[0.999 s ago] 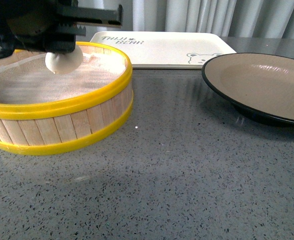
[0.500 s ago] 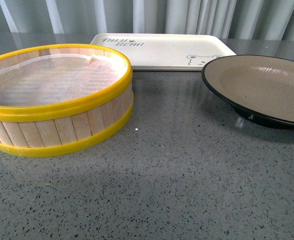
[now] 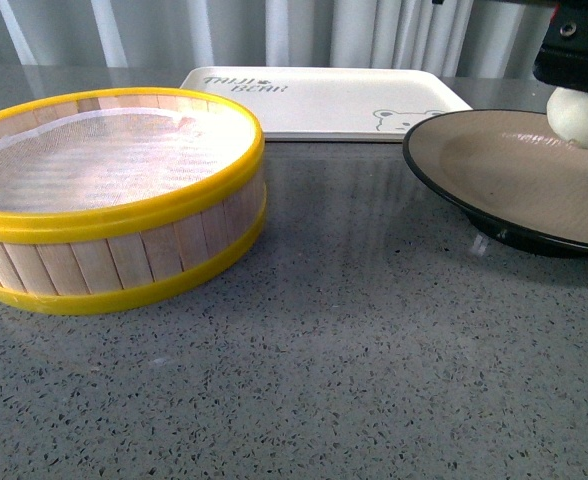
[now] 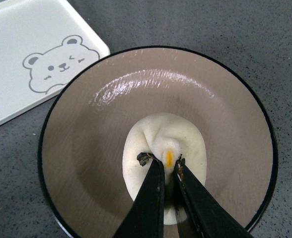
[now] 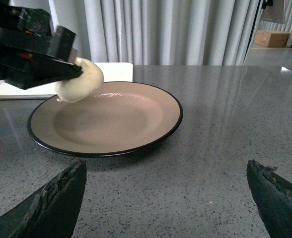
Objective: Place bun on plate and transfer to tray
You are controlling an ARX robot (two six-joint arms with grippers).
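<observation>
Bun (image 4: pixel 163 144) hangs pinched between left fingers (image 4: pixel 148 198) over the plate (image 4: pixel 86 163), tray (image 3: pixel 324 100) behind, steamer basket (image 3: pixel 124 240) aside; right fingers (image 5: pixel 51 203) apart.

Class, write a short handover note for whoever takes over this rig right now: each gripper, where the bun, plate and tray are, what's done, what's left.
Left gripper: shut on the bun by its twisted top, holding it over the plate; contact unclear.
Right gripper: open, holding nothing, low over the table near the plate.
Tray: on the table behind the plate.
Done: bun is out of the basket.
Left: release bun on plate, then move plate onto tray.
</observation>
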